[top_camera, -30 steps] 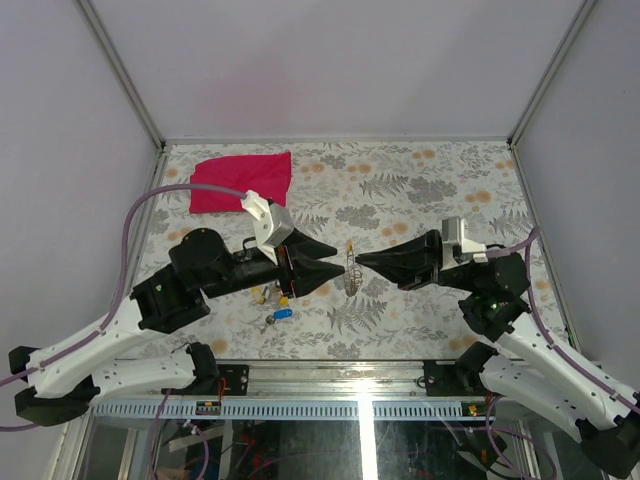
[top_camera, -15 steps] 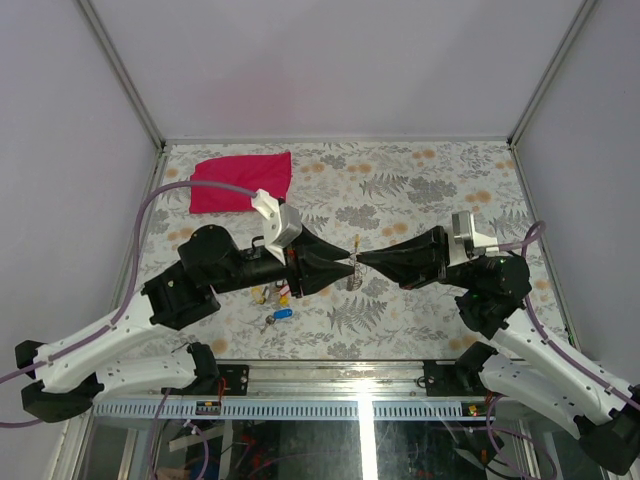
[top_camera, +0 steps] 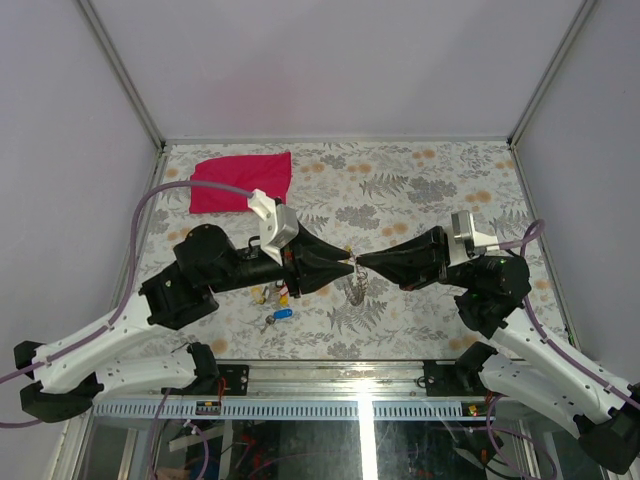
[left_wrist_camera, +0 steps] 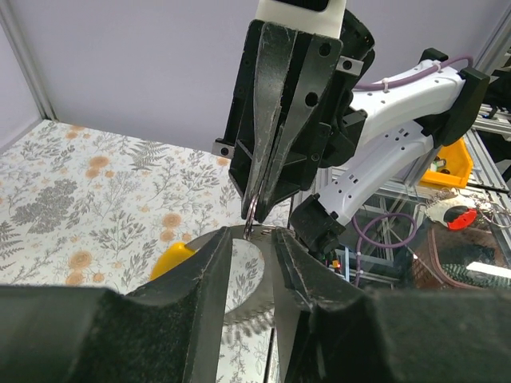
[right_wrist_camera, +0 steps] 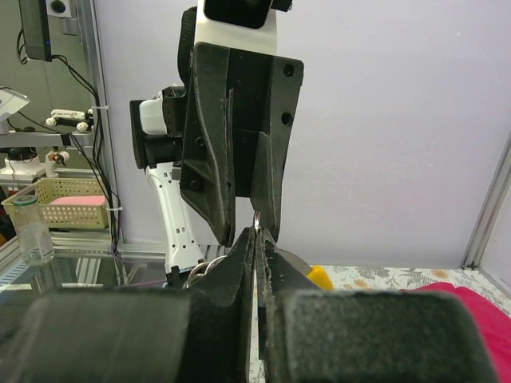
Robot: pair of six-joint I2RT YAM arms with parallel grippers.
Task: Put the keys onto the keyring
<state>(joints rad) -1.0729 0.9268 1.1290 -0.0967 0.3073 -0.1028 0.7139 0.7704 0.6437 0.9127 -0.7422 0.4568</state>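
Fingers (left_wrist_camera: 275,159) of the right gripper (left_wrist_camera: 257,215) are pinching the thin, light, slippery keyring (left_wrist_camera: 250,206) by its rim, midair above the table (top_camera: 420,190), with the chain (top_camera: 357,287) dangling. Left gripper (left_wrist_camera: 251,237) fingers (left_wrist_camera: 214,263) are sitting slightly apart; whether they are gripping anything, I cannot tell.

The bench (top_camera: 430,185), covered in a floral print, is carrying a red cloth (top_camera: 243,181) that is lying flat in the upper left of the frame. Left of the lower middle, a few keys (top_camera: 276,312) are lying close together, one blue-headed.
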